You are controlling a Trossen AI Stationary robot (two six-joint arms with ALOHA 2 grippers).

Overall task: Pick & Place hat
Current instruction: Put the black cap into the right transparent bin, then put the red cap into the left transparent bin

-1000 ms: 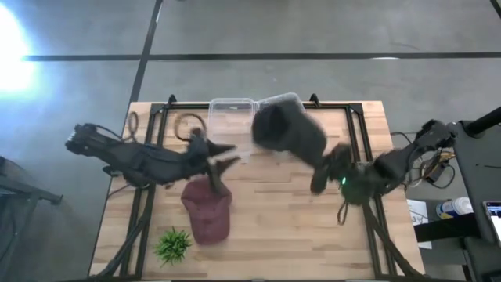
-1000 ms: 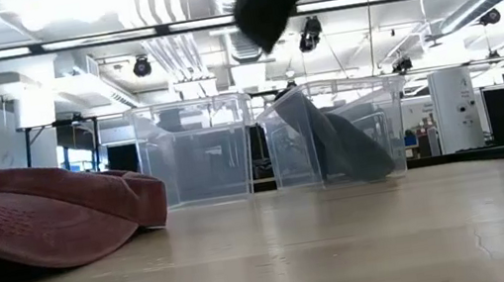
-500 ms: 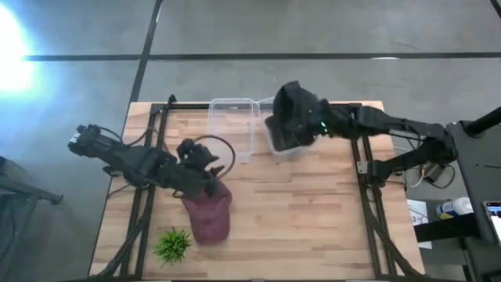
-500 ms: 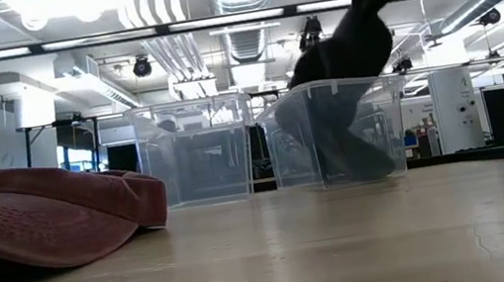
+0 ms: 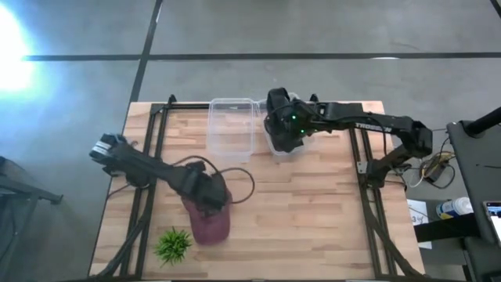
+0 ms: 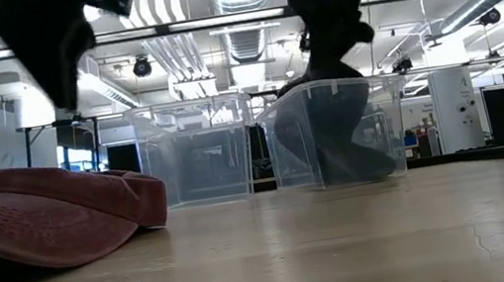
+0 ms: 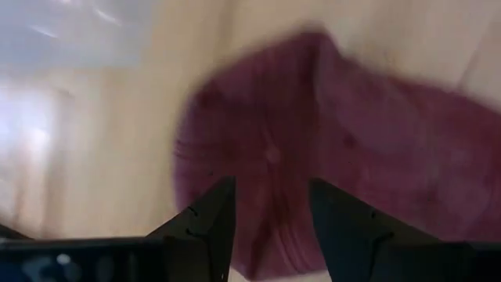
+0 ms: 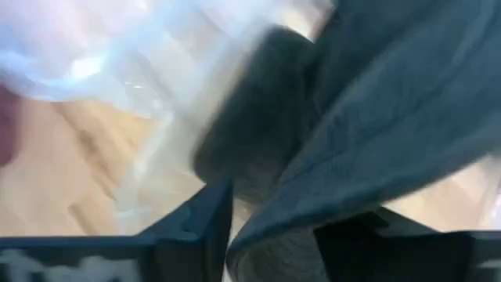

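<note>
Looking straight down, the right arm is stretching across the table [image 5: 313, 204]'s far edge, its right end effector [image 5: 283, 135] sitting over the right-hand clear bin [image 5: 279, 139], where the dark hat [image 5: 286, 131] is lying. The left arm is angling in from the left side, its left end effector [image 5: 210, 196] hovering over the maroon hat [image 5: 211, 219], which is lying near the little green plant [image 5: 173, 244].

At table level, the dark hat [image 6: 332, 139] is filling that bin [image 6: 385, 126], beside an empty one [image 6: 196, 151].

Left wrist: fingers [image 7: 205, 227] are spread apart above the maroon hat [image 7: 376, 157], gripping nothing.

Right wrist: fingers [image 8: 196, 227] are letting go of dark fabric [image 8: 376, 125].
</note>
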